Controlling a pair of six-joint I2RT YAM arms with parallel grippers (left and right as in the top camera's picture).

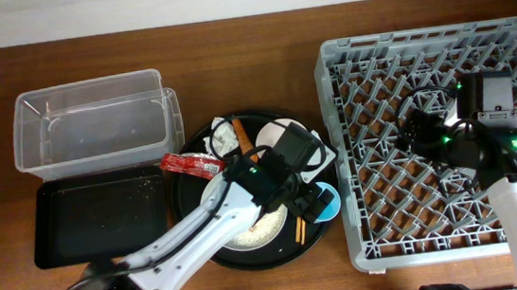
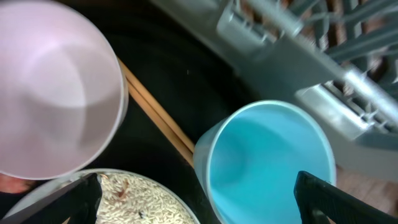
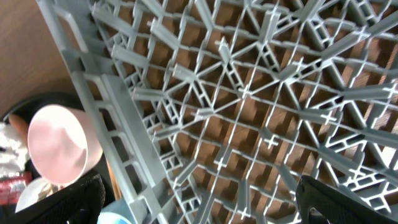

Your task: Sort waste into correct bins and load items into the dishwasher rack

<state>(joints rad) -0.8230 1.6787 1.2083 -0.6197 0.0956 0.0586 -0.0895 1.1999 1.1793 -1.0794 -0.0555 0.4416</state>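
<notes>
Light-blue cup (image 2: 267,162) stands upright on the round black tray (image 2: 186,68), just beside the dishwasher rack (image 1: 443,137) wall, under the left end effector (image 2: 199,208), which is released wide. Right end effector (image 3: 202,208) hovers, also released, over the rack.

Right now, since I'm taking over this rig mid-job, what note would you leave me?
Left tool: open, empty, just above the cup.
Right tool: open, empty, over the rack.
Cup, bowl, plate with scraps, chopsticks, wrapper and tissue are all on the round tray.
Done: nothing; the tub is empty and nothing shows in the rack.
Left: bin the waste, load the dishes.
</notes>
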